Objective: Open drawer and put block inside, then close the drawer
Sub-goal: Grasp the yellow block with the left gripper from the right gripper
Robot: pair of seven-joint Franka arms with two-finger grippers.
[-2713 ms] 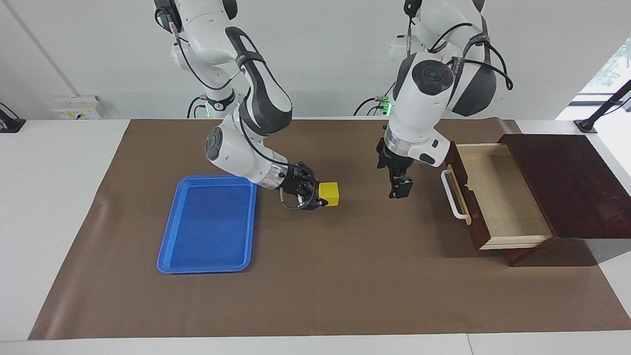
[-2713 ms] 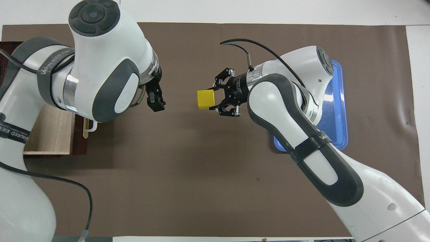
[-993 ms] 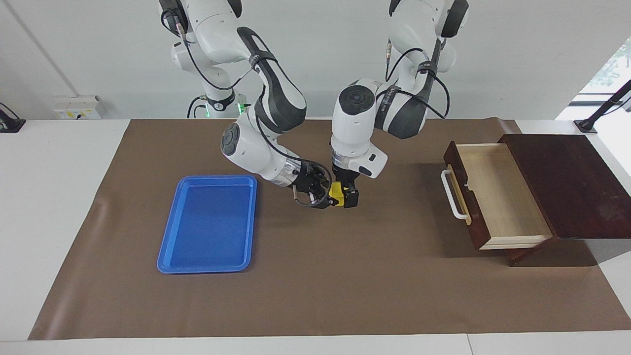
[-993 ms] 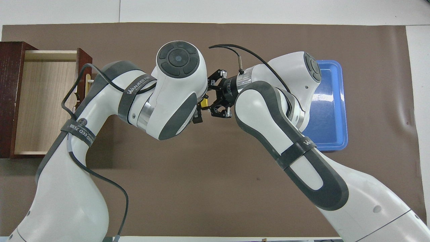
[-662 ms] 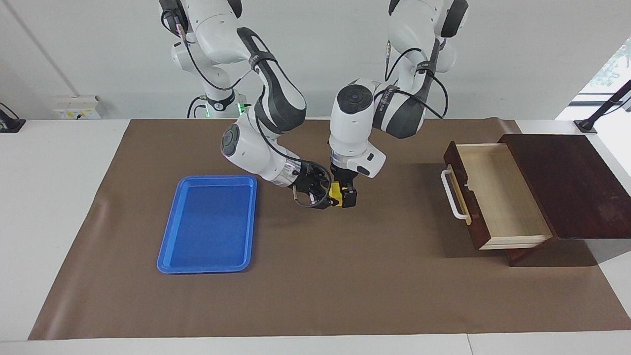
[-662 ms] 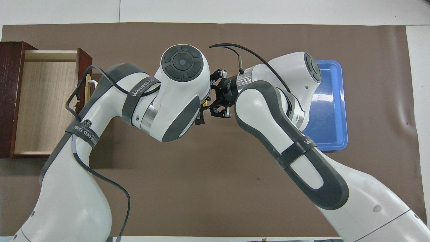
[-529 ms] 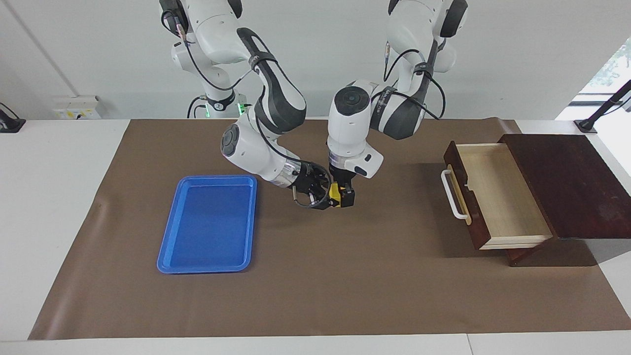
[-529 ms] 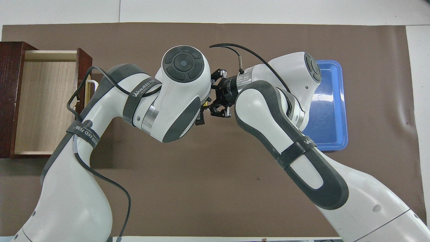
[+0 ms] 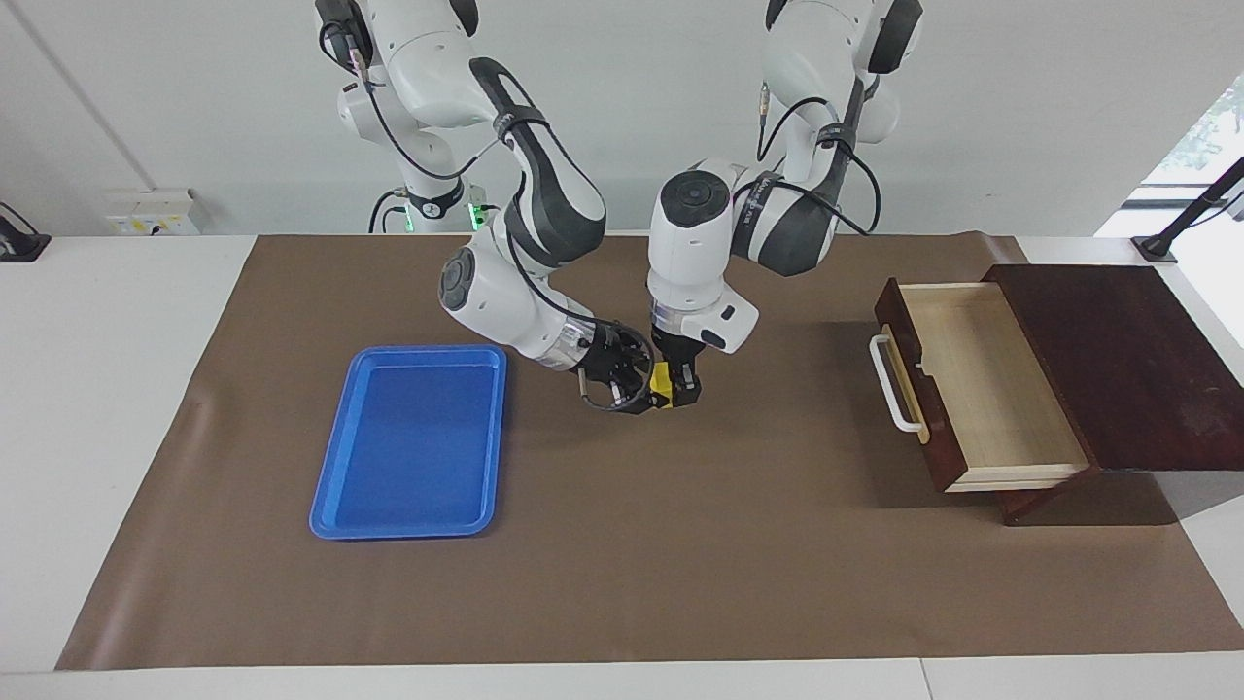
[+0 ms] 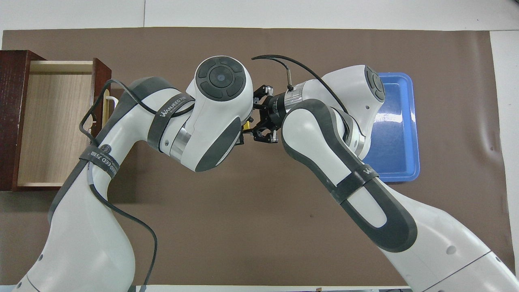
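Observation:
The yellow block point(image 9: 661, 387) is held in the air over the middle of the mat, and only a sliver of it shows in the overhead view point(image 10: 245, 126). My right gripper point(image 9: 642, 389) reaches in sideways from the blue tray's side and is shut on the block. My left gripper point(image 9: 679, 390) comes down from above and its fingers are closed on the same block. The drawer point(image 9: 972, 379) of the dark wooden box stands pulled open at the left arm's end of the table. Its pale interior is empty and its white handle point(image 9: 889, 384) faces the grippers.
A flat blue tray point(image 9: 413, 437) lies empty on the brown mat toward the right arm's end of the table. The dark box top point(image 9: 1118, 360) extends past the open drawer. In the overhead view both arms cover the middle of the mat.
The left gripper swung from beside the drawer to the block held by the right gripper. Over the last second its fingers narrowed onto the block. The right gripper stayed nearly still.

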